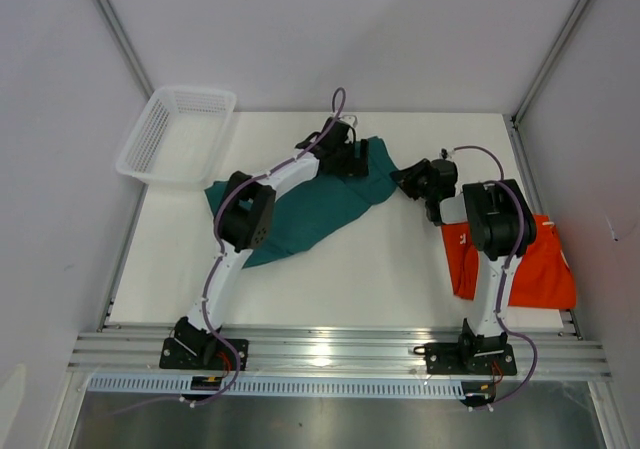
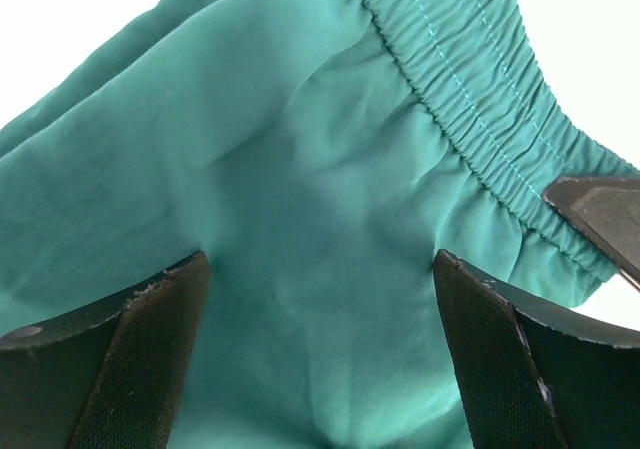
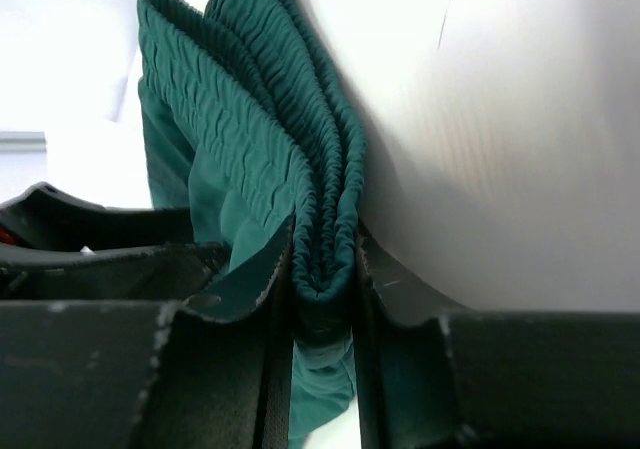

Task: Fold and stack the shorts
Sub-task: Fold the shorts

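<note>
The dark teal shorts (image 1: 310, 214) lie spread on the white table (image 1: 380, 279), left of centre. My left gripper (image 1: 352, 159) hovers over their far end near the waistband; in the left wrist view it (image 2: 320, 269) is open, with smooth teal fabric (image 2: 300, 149) between and below the fingers and the elastic waistband (image 2: 470, 79) at upper right. My right gripper (image 1: 403, 179) is at the shorts' right corner; in the right wrist view it (image 3: 325, 259) is shut on the folded elastic waistband (image 3: 250, 119). The orange shorts (image 1: 545, 264) lie folded at the right edge, partly hidden by the right arm.
A white plastic mesh basket (image 1: 178, 134) stands at the far left corner, overhanging the table edge. Grey walls close in the left, right and back. An aluminium rail (image 1: 340, 354) with the arm bases runs along the near edge.
</note>
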{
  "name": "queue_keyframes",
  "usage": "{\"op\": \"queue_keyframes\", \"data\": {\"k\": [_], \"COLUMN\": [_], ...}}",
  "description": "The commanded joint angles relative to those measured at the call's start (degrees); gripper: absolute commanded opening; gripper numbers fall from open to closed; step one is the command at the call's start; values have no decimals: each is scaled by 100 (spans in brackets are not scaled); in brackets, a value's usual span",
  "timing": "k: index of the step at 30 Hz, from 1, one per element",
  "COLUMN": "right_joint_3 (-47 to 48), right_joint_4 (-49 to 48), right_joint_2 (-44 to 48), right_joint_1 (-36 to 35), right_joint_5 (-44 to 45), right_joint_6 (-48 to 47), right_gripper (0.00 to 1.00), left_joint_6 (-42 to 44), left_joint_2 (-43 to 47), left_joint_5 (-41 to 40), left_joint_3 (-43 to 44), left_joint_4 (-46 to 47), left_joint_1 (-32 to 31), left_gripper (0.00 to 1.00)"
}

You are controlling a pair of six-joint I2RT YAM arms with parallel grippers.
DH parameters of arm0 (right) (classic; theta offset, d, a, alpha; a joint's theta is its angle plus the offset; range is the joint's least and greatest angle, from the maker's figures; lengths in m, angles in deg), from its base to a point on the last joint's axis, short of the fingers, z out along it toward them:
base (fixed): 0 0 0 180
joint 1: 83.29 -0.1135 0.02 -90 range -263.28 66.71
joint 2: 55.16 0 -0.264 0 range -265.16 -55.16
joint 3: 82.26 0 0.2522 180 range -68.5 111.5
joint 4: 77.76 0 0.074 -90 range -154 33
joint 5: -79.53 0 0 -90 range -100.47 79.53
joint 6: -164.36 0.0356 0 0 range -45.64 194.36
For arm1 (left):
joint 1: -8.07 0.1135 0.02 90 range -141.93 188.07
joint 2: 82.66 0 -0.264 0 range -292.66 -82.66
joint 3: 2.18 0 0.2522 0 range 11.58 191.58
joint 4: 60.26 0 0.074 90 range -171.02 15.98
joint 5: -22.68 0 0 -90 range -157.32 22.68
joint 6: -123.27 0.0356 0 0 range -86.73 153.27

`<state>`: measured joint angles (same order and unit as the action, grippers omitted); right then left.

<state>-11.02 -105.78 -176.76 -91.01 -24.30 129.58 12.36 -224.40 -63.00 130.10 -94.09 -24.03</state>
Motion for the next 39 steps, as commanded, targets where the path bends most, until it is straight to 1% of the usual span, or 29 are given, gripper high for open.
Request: {"op": "queue_keyframes", "data": {"k": [1,4,5,7,9,10,11,13,15,17,18,20,24,26,28,29,35,36,38,39], "right_joint_3": [-438,-886,-948,-1062,-1133,-1150,-1159,-1212,-1221,-1108,-1063,-958,-975,-966,-966,-957,-992,-992,-975,-966], "right_joint_4": [65,91,222,363,512,591,740,864,961,1223,1294,1471,1322,1313,1225,1234,1277,1278,1295,1313], "right_joint_2": [802,1216,1444,1630,1867,1920,1973,2087,2149,2141,2123,2079,2158,2272,2325,2386,2510,2510,2527,2553], "right_joint_1": [-264,-589,-668,-870,-950,-967,-968,-959,-959,-828,-749,-451,50,183,342,368,368,368,377,377], "right_joint_5": [643,1258,1607,1873,2155,2225,2322,2410,2577,2665,2648,2517,2139,2007,1736,1717,1716,1734,1751,1778], "right_joint_6": [-634,-1109,-1354,-1584,-1777,-1787,-1804,-1839,-1805,-1726,-1682,-1550,-1681,-1856,-1997,-2093,-2288,-2305,-2367,-2402], "right_gripper": [10,5,5,2,1,0,0,0,0,0,0,0,0,0,0,0,0,0,0,0], "left_joint_6": [60,52,43,-1,-71,-159,-194,-352,-423,-449,-449,-449,-528,-581,-669,-687,-783,-862,-959,-1064], "left_joint_2": [750,1024,1207,1428,1884,2051,2218,2807,3385,3730,4054,4381,4996,5304,5463,5533,5498,5551,5682,5857], "left_joint_5": [218,167,122,52,25,69,235,368,421,342,290,184,-115,-256,-204,-186,-308,-300,-204,-142], "left_joint_3": [-521,-663,-724,-839,-1242,-1339,-1619,-1910,-2200,-2508,-2918,-3246,-4395,-5133,-5469,-5889,-6472,-6682,-6833,-7103], "left_joint_4": [126,31,-92,-172,-164,-155,-155,-155,-224,-347,-400,-401,-295,-85,169,362,697,846,987,1188], "left_joint_1": [-16,-16,-16,-25,10,37,133,256,484,660,704,810,916,986,1074,1144,1223,1267,1442,1530], "left_gripper": [95,95,95,96,96,96,96,96,97,97,97,97,97,97,97,97,95,94,92,89]}}
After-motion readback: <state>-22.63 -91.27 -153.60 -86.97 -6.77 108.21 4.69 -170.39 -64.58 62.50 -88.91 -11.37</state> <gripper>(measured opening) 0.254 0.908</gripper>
